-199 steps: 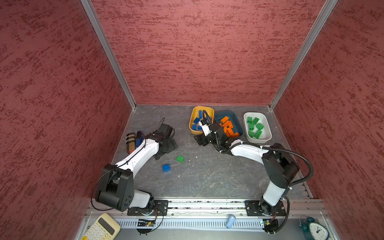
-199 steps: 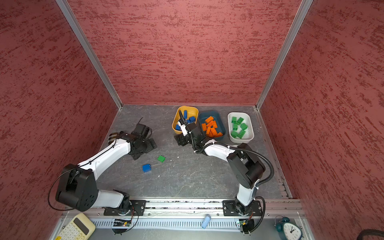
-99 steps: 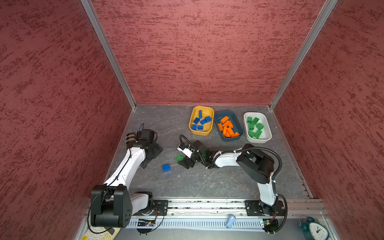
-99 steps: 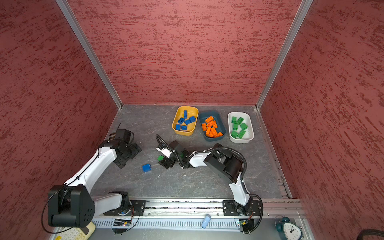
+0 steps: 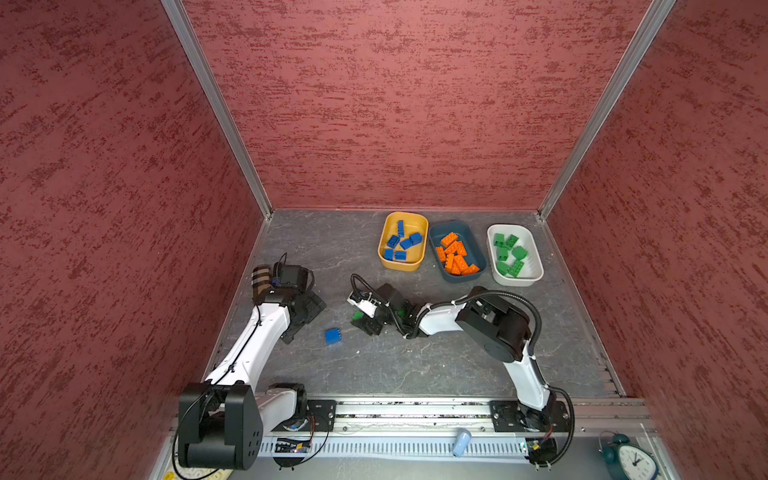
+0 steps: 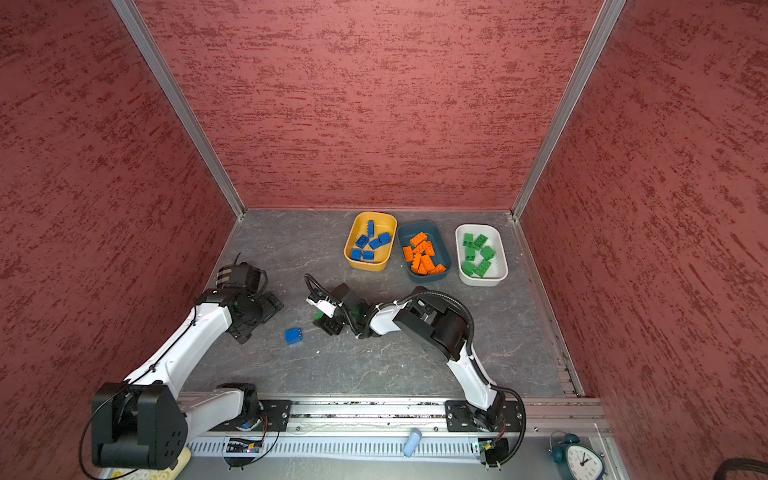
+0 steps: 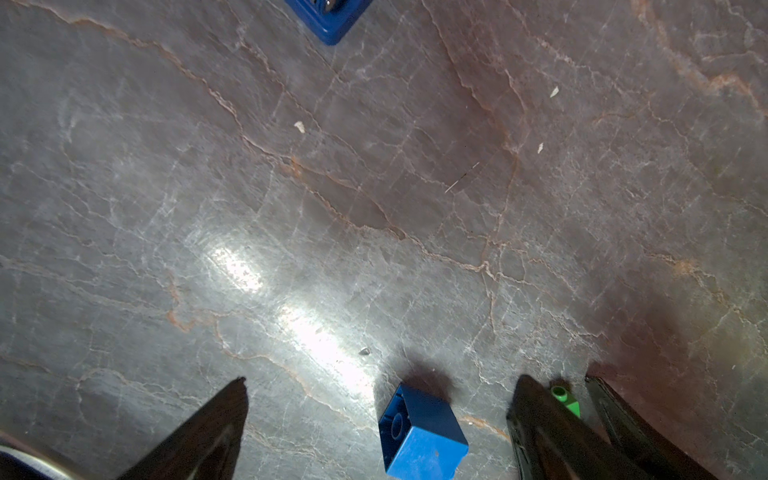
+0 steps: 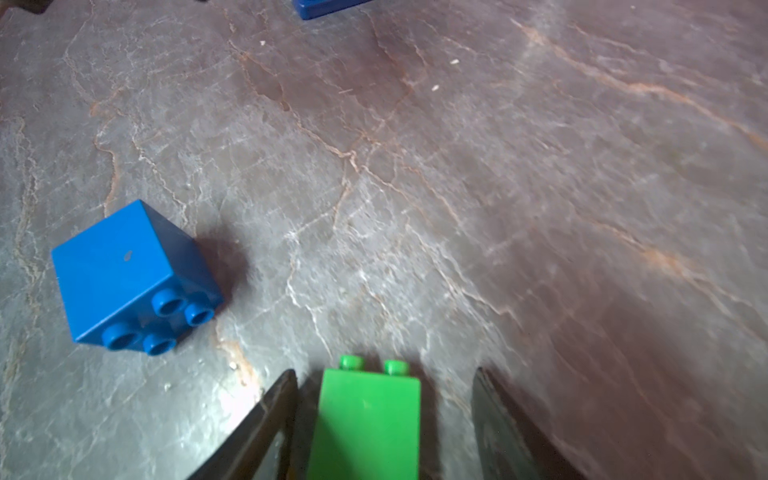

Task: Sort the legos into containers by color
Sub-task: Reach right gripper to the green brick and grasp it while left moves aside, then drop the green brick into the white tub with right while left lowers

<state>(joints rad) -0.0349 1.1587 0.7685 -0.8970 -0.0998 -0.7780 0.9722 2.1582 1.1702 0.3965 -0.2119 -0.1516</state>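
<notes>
In both top views, blue studded bricks [image 5: 401,245] are held in the yellow plastic tub [image 5: 411,219], orange bricks [image 5: 455,255] in the teal tub [image 5: 476,249], and green bricks [image 5: 509,253] in the white tub [image 5: 532,266]. In the left wrist view, the left gripper [image 7: 382,379] is seen spread wide. In the right wrist view, a green brick [image 8: 368,424] on the table [image 8: 457,208] is straddled, ungripped, by the parted right gripper [image 8: 384,371]. Its studs are pointed past the fingertips, and its long axis cannot be told.

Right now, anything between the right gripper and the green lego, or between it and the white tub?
Nothing visible. The green lego lies inside the right gripper, jaws open, gaps either side. Toward the white tub the tabletop is bare; only the teal tub sits close to that line, so carry it lifted.
</notes>
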